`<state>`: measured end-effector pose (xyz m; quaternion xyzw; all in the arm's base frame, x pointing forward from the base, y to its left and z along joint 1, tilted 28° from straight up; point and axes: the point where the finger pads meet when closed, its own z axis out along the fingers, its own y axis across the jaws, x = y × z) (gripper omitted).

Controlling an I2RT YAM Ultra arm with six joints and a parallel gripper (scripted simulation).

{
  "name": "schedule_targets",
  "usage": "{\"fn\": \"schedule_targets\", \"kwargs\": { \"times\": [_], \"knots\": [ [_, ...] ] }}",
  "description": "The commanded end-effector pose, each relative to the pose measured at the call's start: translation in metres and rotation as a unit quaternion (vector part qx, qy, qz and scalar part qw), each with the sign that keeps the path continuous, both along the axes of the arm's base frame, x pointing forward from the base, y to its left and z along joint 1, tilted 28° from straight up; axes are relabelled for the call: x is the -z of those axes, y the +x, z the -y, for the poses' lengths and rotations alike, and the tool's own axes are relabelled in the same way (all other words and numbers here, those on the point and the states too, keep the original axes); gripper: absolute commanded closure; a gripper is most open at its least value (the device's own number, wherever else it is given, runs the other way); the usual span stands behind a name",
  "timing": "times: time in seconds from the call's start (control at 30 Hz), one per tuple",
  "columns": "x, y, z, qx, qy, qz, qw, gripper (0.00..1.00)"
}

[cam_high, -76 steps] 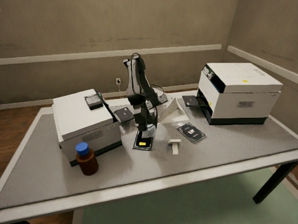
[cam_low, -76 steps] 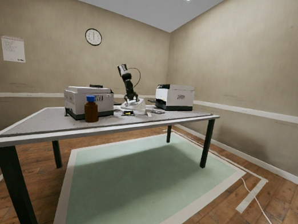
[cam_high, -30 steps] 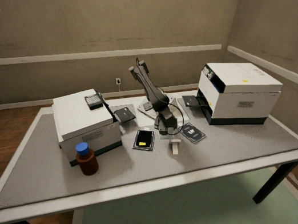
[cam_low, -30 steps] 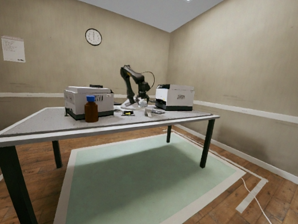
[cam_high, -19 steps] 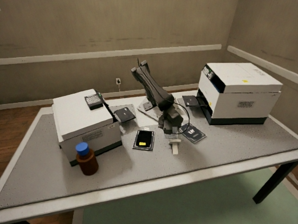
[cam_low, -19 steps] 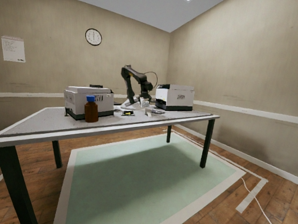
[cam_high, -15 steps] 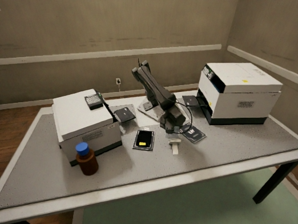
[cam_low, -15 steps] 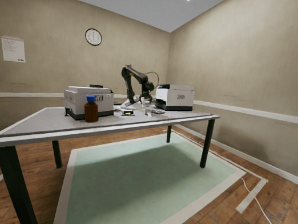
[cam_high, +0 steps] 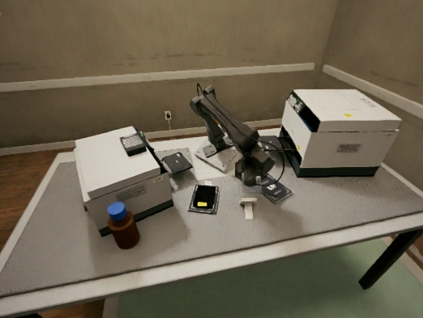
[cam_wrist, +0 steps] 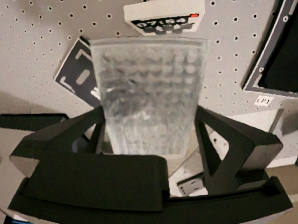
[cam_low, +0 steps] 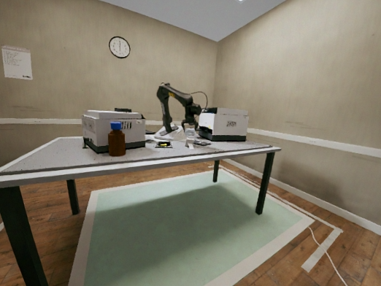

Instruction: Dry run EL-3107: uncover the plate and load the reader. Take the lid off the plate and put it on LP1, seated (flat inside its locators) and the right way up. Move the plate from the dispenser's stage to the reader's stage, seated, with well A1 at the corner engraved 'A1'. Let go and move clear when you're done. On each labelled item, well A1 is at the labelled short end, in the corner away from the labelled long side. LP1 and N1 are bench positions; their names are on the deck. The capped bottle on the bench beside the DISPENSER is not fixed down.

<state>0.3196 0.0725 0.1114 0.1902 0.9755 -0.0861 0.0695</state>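
A clear, dimpled plate (cam_wrist: 148, 99) was held between the fingers of the gripper (cam_wrist: 149, 137), which stood wide, closed on the plate's two long sides. In the wrist view the plate looked slightly tilted. The gripper hung near the middle of the desk (cam_high: 324, 203), just above the dark pad (cam_high: 276, 191) in front of the reader (cam_high: 340, 131). A small white stand (cam_high: 247, 205) sat just beside it, toward the desk's front edge. The dispenser (cam_high: 117, 170) occupied the left side; its stage (cam_high: 177, 161) looked dark, and the plate was no longer there. The capped bottle (cam_high: 123, 225) stood near the front-left corner. Likely risks: the tilted plate landing on a locator rather than flat inside, or clipping the stand.
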Motion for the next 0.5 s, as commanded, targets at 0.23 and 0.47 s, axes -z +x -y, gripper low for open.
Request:
{"fn": "schedule_targets", "kwargs": {
  "times": [0.23, 0.47],
  "knots": [
    [-0.011, 0.0, -0.027, -0.002, 0.001, 0.017, 1.0, 0.14],
    [-0.003, -0.007, -0.045, -0.009, -0.006, 0.005, 1.0, 0.14]
  ]
}}
